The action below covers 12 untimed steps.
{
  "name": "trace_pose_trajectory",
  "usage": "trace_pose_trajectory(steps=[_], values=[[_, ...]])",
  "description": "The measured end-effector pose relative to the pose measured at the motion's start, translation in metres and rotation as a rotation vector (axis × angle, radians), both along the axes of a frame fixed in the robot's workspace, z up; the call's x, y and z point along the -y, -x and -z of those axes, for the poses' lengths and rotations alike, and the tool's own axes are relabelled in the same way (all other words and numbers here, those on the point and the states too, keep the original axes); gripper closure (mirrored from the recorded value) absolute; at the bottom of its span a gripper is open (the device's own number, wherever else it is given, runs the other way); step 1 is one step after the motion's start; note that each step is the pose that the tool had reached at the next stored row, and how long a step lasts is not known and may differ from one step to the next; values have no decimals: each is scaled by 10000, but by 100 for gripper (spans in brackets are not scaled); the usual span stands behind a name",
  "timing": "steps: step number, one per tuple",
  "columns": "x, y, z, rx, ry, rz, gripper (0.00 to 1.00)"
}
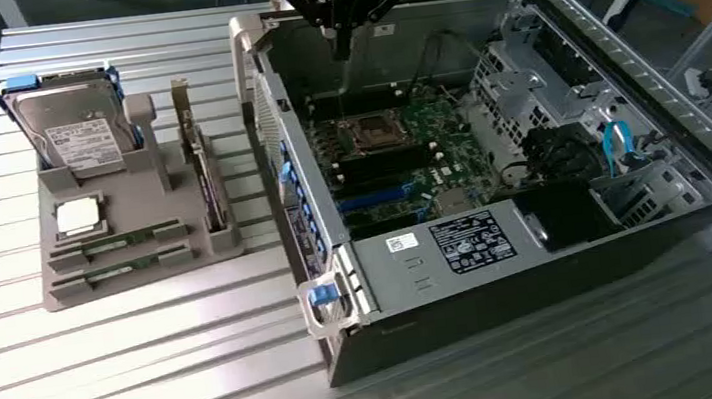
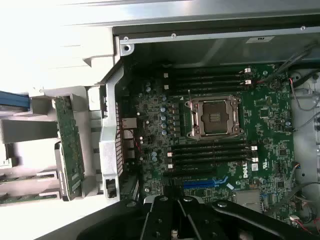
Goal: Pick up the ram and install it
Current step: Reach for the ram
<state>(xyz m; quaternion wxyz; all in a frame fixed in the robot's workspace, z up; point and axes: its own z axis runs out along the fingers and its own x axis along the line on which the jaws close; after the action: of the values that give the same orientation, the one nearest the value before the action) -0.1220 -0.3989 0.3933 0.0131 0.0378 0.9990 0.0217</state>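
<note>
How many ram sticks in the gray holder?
2, both lying flat in the gray holder: one ram stick in the slot next to the processor chip, the second stick one slot further from the chip. None seems hidden.

Open computer case [image 1: 387, 347] on slatted table [image 1: 146, 364]; hard drive [image 1: 74, 136] slotted in grey holder [image 1: 142, 199].

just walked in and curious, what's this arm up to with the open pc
A robot arm's gripper hangs shut over the motherboard inside the open computer case. It appears to hold nothing. The ram sticks lie in the grey holder beside the case, and the board's memory slots look empty.
</note>
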Motion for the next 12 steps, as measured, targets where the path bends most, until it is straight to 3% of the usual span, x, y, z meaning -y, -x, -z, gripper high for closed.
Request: trace_pose_trajectory(steps=[12], values=[[0,0,0,0,0,0,90]])
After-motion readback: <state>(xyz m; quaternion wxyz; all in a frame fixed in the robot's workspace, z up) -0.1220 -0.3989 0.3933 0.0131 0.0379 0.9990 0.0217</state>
